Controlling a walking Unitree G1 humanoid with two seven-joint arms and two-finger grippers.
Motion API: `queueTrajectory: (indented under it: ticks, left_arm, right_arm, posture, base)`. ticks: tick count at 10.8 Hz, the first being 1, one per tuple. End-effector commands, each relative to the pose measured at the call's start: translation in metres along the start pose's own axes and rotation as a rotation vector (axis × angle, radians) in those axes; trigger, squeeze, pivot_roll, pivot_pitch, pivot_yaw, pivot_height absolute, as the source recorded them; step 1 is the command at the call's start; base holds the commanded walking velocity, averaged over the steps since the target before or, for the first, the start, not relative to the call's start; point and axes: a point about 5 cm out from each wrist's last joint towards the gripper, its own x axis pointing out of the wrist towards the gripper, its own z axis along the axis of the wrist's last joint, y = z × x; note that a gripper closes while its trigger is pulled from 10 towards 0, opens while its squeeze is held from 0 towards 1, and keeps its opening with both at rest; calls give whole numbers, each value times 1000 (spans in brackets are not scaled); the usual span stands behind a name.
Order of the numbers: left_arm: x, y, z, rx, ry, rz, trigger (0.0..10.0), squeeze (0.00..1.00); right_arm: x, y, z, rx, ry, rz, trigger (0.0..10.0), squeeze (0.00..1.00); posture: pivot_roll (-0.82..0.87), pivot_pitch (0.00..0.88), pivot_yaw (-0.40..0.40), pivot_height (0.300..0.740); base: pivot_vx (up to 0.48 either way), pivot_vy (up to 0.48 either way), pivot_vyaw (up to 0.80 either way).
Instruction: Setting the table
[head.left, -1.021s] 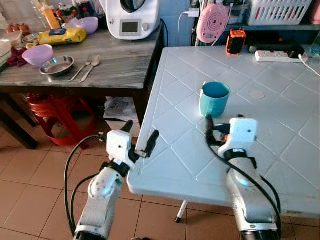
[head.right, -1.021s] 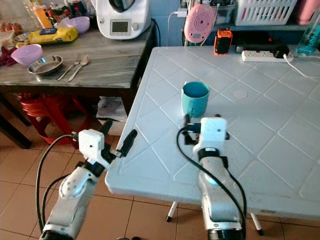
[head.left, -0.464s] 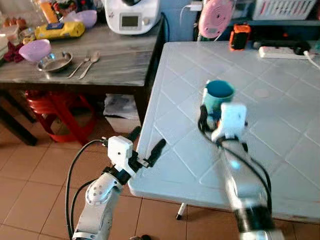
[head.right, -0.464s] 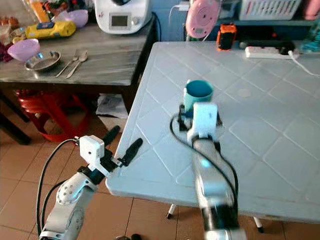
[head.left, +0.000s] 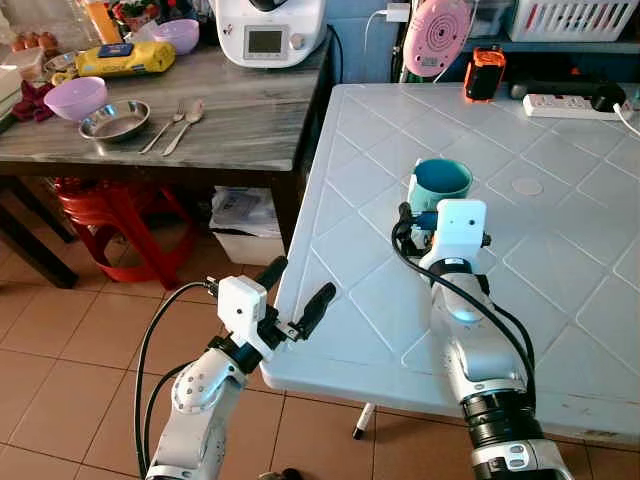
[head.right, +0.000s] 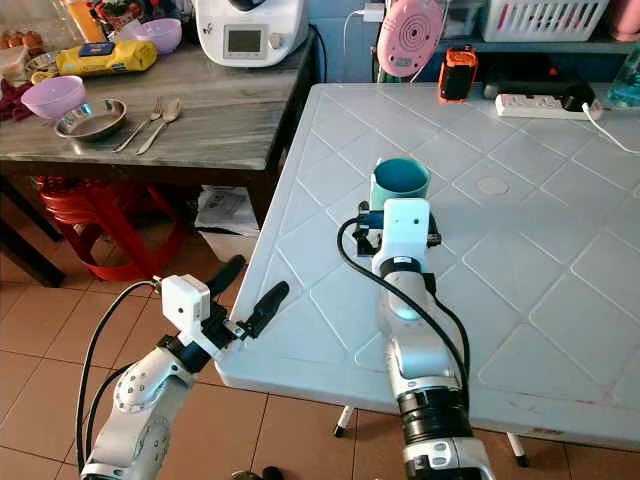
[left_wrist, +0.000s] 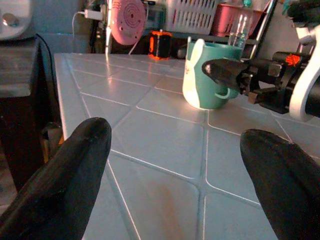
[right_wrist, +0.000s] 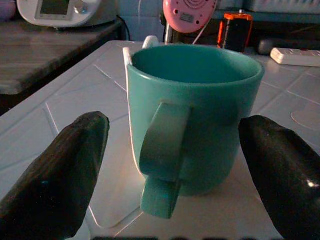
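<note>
right gripper (right_wrist: 172, 150) is sitting wide open around the teal mug (head.left: 437, 190) mid-frame, left gripper (head.left: 297, 292) hanging open lower left

The white tiled bench (head.left: 560, 270) carries a teal mug (head.left: 438, 190) toward its middle. Near its far edge lie a power strip (head.left: 565, 105) and an orange device (head.left: 481, 73). A round mark (head.left: 526, 186) shows right of the mug.

Legible text, labels, brands, numbers: none. The display on the white kitchen machine (head.left: 264, 41) is too small to read.
</note>
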Motion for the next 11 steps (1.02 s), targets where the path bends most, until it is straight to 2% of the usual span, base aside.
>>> queueTrajectory:
  ticks: [1, 2, 7, 11]
  left_arm:
    - [-3, 3, -2, 2, 7, 10, 10000, 0]
    - [-2, 2, 0, 7, -2, 9, 10000, 0]
    - [2, 1, 6, 12, -12, -1, 10000, 0]
    - [3, 0, 6, 12, -12, -2, 10000, 0]
  right_arm:
    - [1, 5, 2, 0, -9, 8, 7020, 0]
    - [-1, 3, 1, -2, -14, -14, 0, 0]
    - [-5, -5, -2, 8, -5, -75, 0, 0]
    - [-2, -5, 4, 12, -31, -77, 0, 0]
  posture:
    - [-125, 122, 83, 740]
    - [-125, 122, 84, 740]
    - [-132, 121, 93, 740]
    - [-133, 119, 96, 740]
  base:
    - [0, 0, 0]
    - [0, 0, 0]
    - [0, 0, 0]
    - [0, 0, 0]
